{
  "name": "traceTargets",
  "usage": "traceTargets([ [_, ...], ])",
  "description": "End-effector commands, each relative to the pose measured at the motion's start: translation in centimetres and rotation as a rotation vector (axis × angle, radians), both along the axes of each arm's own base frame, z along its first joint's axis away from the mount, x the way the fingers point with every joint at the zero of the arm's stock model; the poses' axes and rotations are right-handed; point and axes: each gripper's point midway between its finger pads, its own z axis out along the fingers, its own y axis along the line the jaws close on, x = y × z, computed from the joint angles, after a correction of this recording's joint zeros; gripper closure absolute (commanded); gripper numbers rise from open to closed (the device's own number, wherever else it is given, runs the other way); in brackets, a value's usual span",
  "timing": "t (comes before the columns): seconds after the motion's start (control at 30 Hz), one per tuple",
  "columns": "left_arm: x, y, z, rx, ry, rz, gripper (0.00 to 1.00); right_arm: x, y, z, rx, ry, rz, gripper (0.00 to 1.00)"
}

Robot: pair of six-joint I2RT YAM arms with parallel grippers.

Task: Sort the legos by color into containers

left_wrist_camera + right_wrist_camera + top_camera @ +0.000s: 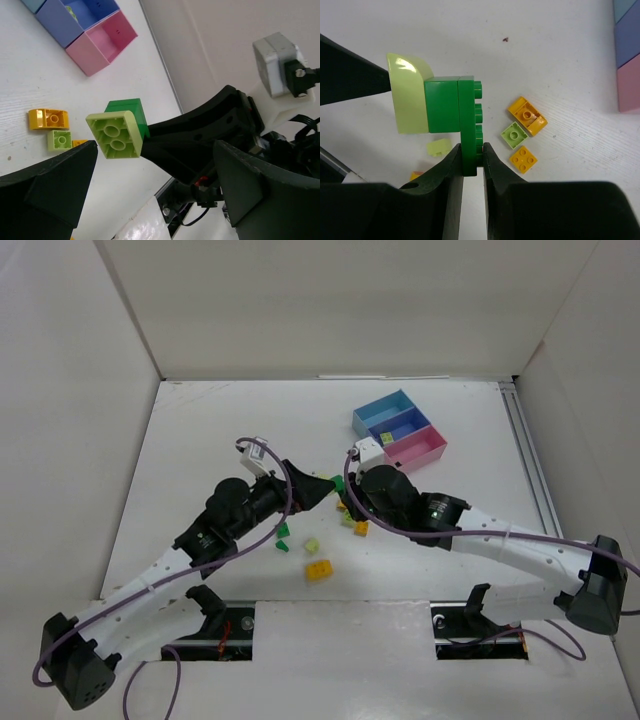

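Note:
My right gripper is shut on a dark green plate that is joined to a dark green brick and a pale lime curved brick, and holds the stack above the table. In the left wrist view the stack hangs between my left gripper's wide-open fingers, close to the left one. The two grippers meet at mid table, left and right. The joined trays stand at the back right: light blue, darker blue, pink. A lime piece lies in the darker blue tray.
Loose legos lie under the grippers: an orange brick, a lime square, an orange plate, a lime brick. The top view also shows a green brick and an orange brick. White walls enclose the table.

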Motion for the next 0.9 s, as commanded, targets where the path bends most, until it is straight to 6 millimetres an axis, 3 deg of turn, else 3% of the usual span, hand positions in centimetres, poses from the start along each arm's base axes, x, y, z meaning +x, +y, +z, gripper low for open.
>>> traceTargets([
  [0.0, 0.4, -0.4, 0.5, 0.0, -0.04, -0.004, 0.0, -0.2, 1.6, 3.6, 0.087, -0.034, 0.045, 1.0],
  [0.27, 1.8, -0.1, -1.0, 0.06, -0.01, 0.054, 0.0, -0.5, 2.3, 5.2, 0.139, -0.045, 0.078, 1.0],
  [0.37, 1.9, -0.5, -0.3, 0.046, -0.041, 0.042, 0.04, -0.8, 2.9, 5.9, 0.158, -0.051, 0.115, 1.0],
  [0.4, 1.7, -0.8, 0.3, 0.027, -0.058, 0.024, 0.15, -0.7, 3.2, 5.9, 0.156, -0.05, 0.115, 1.0],
  [0.43, 1.7, -0.8, 0.6, 0.019, -0.067, 0.025, 0.15, -0.6, 3.4, 5.5, 0.146, -0.043, 0.115, 1.0],
  [0.47, 1.8, -0.8, 1.0, 0.019, -0.08, 0.024, 0.28, -0.5, 3.1, 5.2, 0.126, -0.046, 0.111, 1.0],
  [0.57, 1.9, -1.1, 0.6, 0.027, -0.071, 0.015, 0.46, -0.2, 3.2, 5.4, 0.125, -0.051, 0.103, 1.0],
  [0.6, 2.1, -1.3, 0.7, 0.028, -0.07, 0.015, 0.59, -0.1, 3.4, 5.5, 0.125, -0.051, 0.103, 1.0],
  [0.7, 1.9, -1.4, 0.4, 0.033, -0.063, 0.005, 0.76, 0.2, 3.1, 5.5, 0.119, -0.062, 0.079, 1.0],
  [0.73, 1.9, -1.4, 0.4, 0.033, -0.063, 0.005, 0.86, 0.4, 3.0, 5.5, 0.116, -0.065, 0.07, 1.0],
  [0.8, 1.8, -1.2, 0.8, 0.026, -0.071, 0.005, 0.94, 0.9, 2.6, 5.4, 0.107, -0.067, 0.027, 1.0],
  [0.87, 1.8, -1.0, 0.8, 0.029, -0.069, 0.017, 0.95, 1.2, 1.7, 4.9, 0.077, -0.061, -0.018, 1.0],
])
